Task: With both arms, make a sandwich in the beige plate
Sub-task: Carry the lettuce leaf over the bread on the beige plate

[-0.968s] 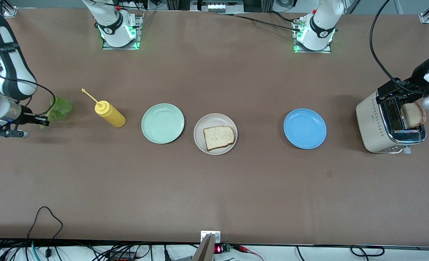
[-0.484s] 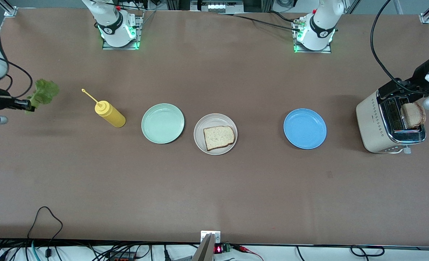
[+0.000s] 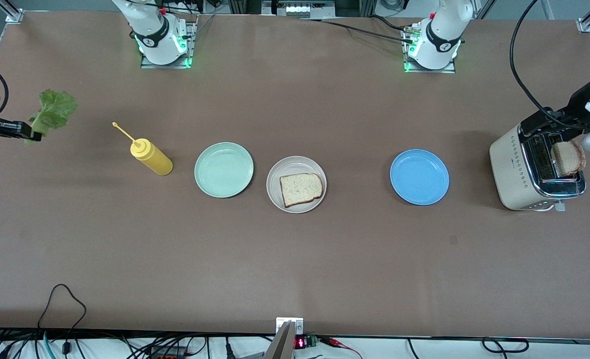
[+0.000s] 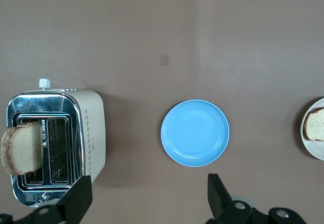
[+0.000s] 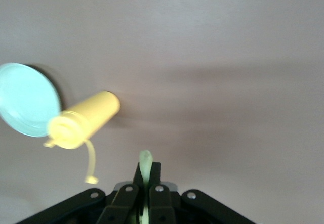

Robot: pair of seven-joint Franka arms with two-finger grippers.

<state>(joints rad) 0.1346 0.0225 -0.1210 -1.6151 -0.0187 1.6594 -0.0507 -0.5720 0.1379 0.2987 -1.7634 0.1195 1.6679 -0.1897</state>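
Gripping lettuce (image 3: 50, 113) above tabletop (image 3: 295, 259), right hand (image 3: 29, 132) clamped; left hand (image 4: 147, 201) spread wide over toaster (image 3: 521, 172), apparently empty.

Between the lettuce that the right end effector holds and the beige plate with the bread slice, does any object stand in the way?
Yes. The right end effector holds the lettuce in the air near its end of the table. Toward the beige plate stand the yellow squeeze bottle, then the mint-green plate. Carried high, the lettuce would likely clear both.
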